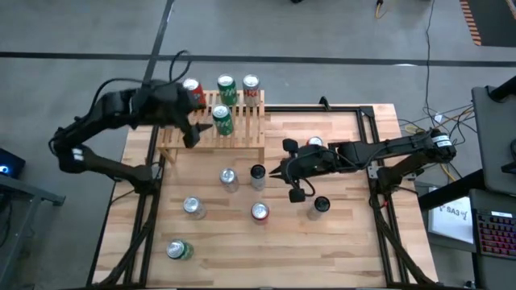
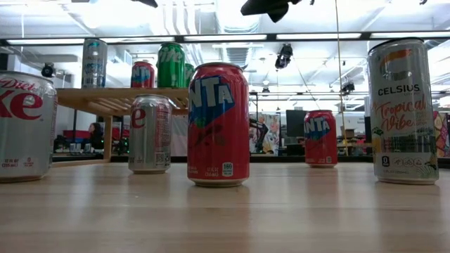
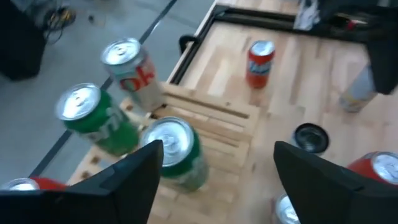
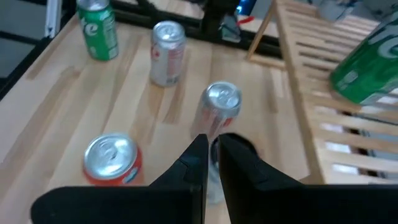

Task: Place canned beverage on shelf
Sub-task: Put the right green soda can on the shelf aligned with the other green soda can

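The shelf (image 1: 242,133) is a low light-wood slatted rack at the table's far left. Several cans stand on its slats: a red one (image 1: 192,90), a green one (image 1: 226,87) and a red-white one (image 1: 251,87) along the far side, and a green can (image 3: 177,152) nearer the front. My left gripper (image 3: 214,174) hangs open above the shelf's left part (image 1: 193,133), with this green can just ahead of its fingers. My right gripper (image 4: 211,155) is shut and empty, raised over the table's middle (image 1: 278,171) beside a black can (image 1: 257,173).
Loose cans stand on the table: a silver one (image 1: 229,177), another silver (image 1: 192,207), a red one (image 1: 260,211), a black one (image 1: 321,205), and a red-white one (image 1: 314,142) behind my right arm. A green can (image 1: 179,250) stands near the front left.
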{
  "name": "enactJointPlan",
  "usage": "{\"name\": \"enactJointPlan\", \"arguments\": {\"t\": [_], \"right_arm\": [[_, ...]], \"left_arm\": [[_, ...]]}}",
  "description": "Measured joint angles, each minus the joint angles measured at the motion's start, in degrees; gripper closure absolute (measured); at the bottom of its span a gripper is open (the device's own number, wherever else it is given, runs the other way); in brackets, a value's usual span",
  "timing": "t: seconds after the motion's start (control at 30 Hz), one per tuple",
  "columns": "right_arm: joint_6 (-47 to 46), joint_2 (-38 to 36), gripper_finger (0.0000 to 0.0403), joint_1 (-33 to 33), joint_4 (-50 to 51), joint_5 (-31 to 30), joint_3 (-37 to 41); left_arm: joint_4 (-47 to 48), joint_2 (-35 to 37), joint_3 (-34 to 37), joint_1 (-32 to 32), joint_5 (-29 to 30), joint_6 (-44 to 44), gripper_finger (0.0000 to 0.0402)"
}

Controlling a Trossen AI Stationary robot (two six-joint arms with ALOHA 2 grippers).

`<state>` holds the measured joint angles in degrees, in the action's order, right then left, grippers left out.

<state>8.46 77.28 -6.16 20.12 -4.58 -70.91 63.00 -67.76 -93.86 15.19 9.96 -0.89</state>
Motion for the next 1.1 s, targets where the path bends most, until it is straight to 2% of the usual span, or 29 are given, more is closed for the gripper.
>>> {"name": "enactJointPlan", "arguments": {"t": [0.2,0.5,0.7,0.97,1.1], "right_arm": [[1.38,0.00,0.0376,2.53,-3.59,0.00,0.02],[2.68,1.22,0.0376,6.37,-10.68,0.04,0.31],[3.82,3.72,0.0376,9.13,-15.90,0.55,0.33],[7.37,7.31,0.0376,14.22,-25.03,0.59,0.28],[9.39,8.39,0.0376,16.78,-29.09,0.52,0.26]], "left_arm": [[-14.91,9.64,17.80,-4.00,0.01,0.29,0.0158],[-32.05,18.33,39.65,-4.29,2.94,0.03,0.0230],[-40.41,21.82,47.88,-4.29,2.99,-1.78,0.0290],[-53.63,25.64,57.04,-4.24,3.22,-8.39,0.0391],[-60.14,26.07,61.31,-4.23,3.21,-12.13,0.0394]]}}
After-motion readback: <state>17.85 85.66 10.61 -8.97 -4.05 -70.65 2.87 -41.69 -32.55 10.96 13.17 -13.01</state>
